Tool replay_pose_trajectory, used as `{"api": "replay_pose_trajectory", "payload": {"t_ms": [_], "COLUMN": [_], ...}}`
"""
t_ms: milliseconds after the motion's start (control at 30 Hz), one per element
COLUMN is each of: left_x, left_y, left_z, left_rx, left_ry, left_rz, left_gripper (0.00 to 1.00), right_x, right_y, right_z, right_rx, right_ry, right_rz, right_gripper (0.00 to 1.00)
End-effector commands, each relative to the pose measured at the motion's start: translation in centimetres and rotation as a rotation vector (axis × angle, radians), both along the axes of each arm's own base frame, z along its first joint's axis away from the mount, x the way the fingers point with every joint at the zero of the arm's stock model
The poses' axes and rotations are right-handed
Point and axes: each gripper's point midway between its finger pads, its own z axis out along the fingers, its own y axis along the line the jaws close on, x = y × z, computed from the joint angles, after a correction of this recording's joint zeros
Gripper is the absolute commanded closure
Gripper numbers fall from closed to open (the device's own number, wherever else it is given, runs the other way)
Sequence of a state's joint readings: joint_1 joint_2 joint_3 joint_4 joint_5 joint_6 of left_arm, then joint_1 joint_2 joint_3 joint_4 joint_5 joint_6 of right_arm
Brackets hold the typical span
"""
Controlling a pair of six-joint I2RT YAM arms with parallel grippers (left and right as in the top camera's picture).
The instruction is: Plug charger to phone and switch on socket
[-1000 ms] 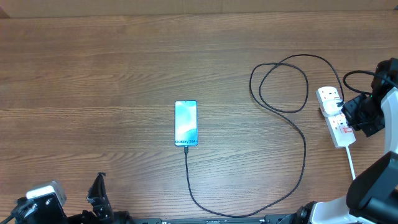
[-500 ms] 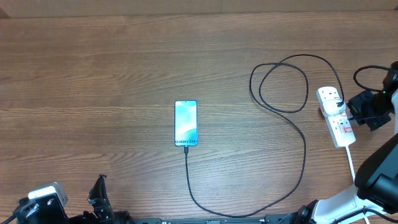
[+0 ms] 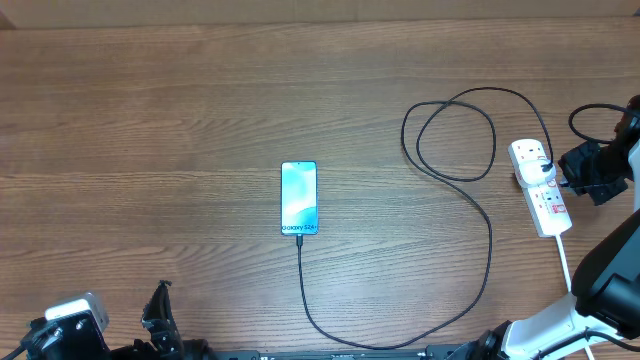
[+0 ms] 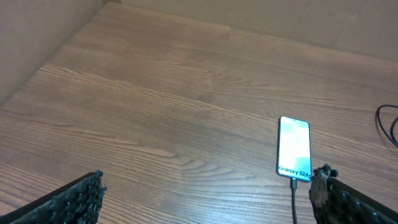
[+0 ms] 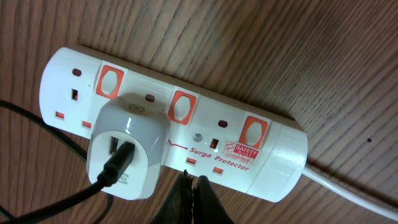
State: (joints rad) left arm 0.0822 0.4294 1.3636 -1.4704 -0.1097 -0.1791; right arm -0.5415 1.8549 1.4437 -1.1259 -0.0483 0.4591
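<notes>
Right gripper [image 5: 191, 186] clenched, holding nothing; socket [image 5: 273, 149] lies just ahead of its fingertips. Left gripper [image 4: 208, 180] released; phone [image 4: 294, 146] ahead, near its right finger.

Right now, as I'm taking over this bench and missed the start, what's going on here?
The charger cable already runs from the bottom edge of the phone to a white adapter seated in the socket. The right tool, shut, sits at the socket's edge near its red switches. The left tool hangs open, away from the phone, holding nothing.
</notes>
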Motion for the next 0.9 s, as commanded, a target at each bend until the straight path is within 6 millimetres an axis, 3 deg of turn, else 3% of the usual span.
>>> {"api": "replay_pose_trajectory", "payload": {"t_ms": [0,167,367,867], "left_x": [0.0,0.0,0.0,0.0], "left_y": [0.2,0.2,0.2,0.2], "left_z": [0.0,0.0,0.0,0.0], "left_rx": [0.019,0.019,0.019,0.019], "left_ry": [0.003,0.003,0.003,0.003], "left_rz": [0.006,0.006,0.006,0.006], "left_gripper": [0.00,0.00,0.00,0.01], "right_x": [1.1,1.1,1.3,2.9], "right_y": [-0.4,-0.4,-0.5,-0.4], "right_z": [0.5,-0.5,-3.3,-3.8], "right_rx": [-0.010,-0.001,0.027,0.049], "right_ry": [-0.030,-0.013,0.032,-0.030], "right_rz": [0.001,0.006,0.023,0.031], "right_gripper": [0.96,0.96,0.96,0.96]}}
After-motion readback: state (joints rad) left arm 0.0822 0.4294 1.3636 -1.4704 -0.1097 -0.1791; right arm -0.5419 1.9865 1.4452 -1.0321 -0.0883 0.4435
